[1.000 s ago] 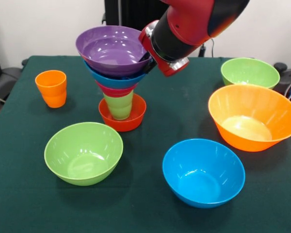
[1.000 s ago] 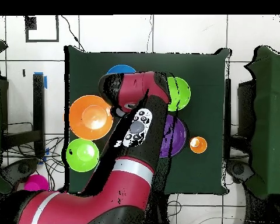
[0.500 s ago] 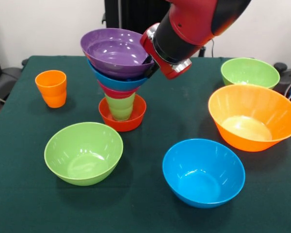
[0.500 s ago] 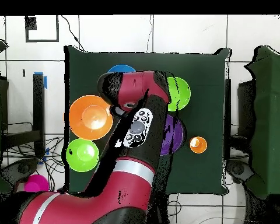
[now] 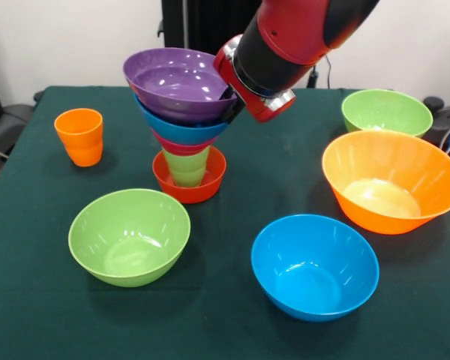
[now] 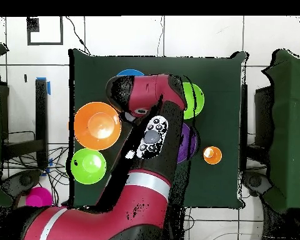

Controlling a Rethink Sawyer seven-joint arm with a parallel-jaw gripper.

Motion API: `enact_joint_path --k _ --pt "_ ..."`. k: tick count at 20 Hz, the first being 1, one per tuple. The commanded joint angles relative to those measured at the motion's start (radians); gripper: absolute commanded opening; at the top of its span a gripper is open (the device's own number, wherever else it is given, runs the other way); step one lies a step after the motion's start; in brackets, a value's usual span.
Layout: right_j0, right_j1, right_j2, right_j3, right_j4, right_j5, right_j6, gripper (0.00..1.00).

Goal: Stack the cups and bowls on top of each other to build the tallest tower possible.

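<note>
Tower leaning, gripper at purple bowl's rim

The gripper [image 5: 231, 96] sits at the right rim of the purple bowl [image 5: 178, 81], top of the tower [image 5: 184, 124]; it is closed and grips the bowl. Vs. a second ago, the upper part (purple, blue bowl [image 5: 181, 129], pink bowl [image 5: 181, 145]) has shifted a bit toward the gripper, and the green cup [image 5: 186, 166] below-left of gripper now leans in the red bowl [image 5: 191, 187]. Probably the stack is not settled; letting go now may tip it. Orange cup [image 5: 80, 136] is far left of gripper; lime bowl [image 5: 129, 235], 2nd blue bowl [image 5: 314, 266], big orange bowl [image 5: 391, 181] wait nearer the camera.
</note>
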Motion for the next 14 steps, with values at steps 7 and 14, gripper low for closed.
enact_joint_path --k 7,14 --pt "-0.043 -0.015 0.179 0.062 0.023 -0.066 -0.097 0.0" --pt "-0.041 -0.013 0.173 0.077 0.017 0.005 -0.056 0.0"
